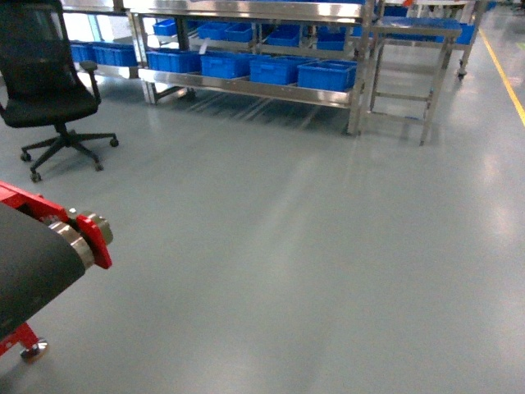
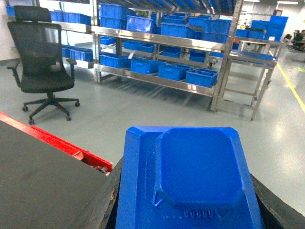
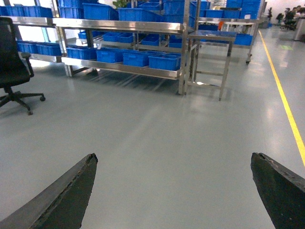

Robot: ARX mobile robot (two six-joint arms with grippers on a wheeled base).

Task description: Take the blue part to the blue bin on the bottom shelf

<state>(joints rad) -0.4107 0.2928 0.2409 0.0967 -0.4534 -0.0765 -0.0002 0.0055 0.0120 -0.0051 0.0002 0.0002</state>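
Blue part (image 2: 190, 176) fills the left wrist view, pinched in the left tool (image 2: 188, 210). Far across the grey floor (image 1: 312, 246), blue bins (image 1: 326, 75) line the bottom shelf (image 1: 246, 89). Right tool (image 3: 176, 191) is spread, holding nothing.

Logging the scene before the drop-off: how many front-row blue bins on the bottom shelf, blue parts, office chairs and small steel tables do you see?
front-row blue bins on the bottom shelf: 4
blue part: 1
office chair: 1
small steel table: 1
total: 7
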